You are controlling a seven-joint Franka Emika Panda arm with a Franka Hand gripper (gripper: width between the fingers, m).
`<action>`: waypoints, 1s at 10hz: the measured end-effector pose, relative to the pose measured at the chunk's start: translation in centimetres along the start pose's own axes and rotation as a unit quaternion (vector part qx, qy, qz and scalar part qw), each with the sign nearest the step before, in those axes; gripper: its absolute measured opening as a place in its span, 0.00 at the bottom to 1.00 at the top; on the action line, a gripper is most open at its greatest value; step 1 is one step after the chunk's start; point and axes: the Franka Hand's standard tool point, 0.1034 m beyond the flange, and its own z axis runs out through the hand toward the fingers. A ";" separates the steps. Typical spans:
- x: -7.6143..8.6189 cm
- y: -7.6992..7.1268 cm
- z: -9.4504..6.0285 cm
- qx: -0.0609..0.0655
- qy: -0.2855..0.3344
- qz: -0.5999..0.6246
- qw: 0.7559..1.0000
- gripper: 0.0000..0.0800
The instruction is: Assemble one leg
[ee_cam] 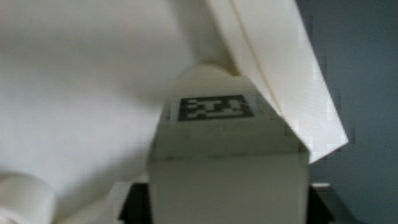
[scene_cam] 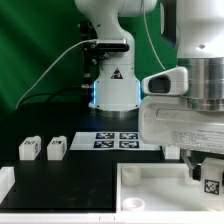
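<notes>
My gripper (scene_cam: 207, 176) is shut on a white blocky leg (scene_cam: 211, 184) with a square tag, and holds it upright over the near right corner of the wide white rimmed panel (scene_cam: 150, 190). In the wrist view the leg (ee_cam: 217, 140) stands between my dark fingers (ee_cam: 135, 200), its tagged end against the inside of the panel's raised rim (ee_cam: 285, 80). My gripper (ee_cam: 226, 208) clamps the leg's near end. Two more legs (scene_cam: 29, 148) (scene_cam: 56, 148) lie on the black table at the exterior view's left.
The marker board (scene_cam: 118, 139) lies in front of the robot base (scene_cam: 112, 85). A white part (scene_cam: 5, 184) sits at the exterior view's left edge. A rounded white shape (ee_cam: 22, 196) shows on the panel floor in the wrist view.
</notes>
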 end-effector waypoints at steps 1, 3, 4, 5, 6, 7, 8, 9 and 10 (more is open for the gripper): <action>0.0 0.1 0.0 -0.001 -0.001 0.046 0.999 0.36; 0.2 0.5 0.1 -0.011 -0.008 0.191 0.982 0.36; 0.2 0.5 0.0 -0.016 -0.013 0.265 0.964 0.36; -0.1 0.7 0.1 -0.012 -0.021 0.384 0.923 0.36; -0.4 0.8 0.1 -0.001 -0.023 0.465 0.885 0.36; -0.5 0.9 0.1 0.005 -0.025 0.512 0.858 0.36; -0.6 0.9 0.1 0.005 -0.029 0.564 0.825 0.36; -0.7 0.9 0.0 0.003 -0.028 0.593 0.805 0.36; -0.7 0.9 0.0 0.002 -0.026 0.612 0.790 0.36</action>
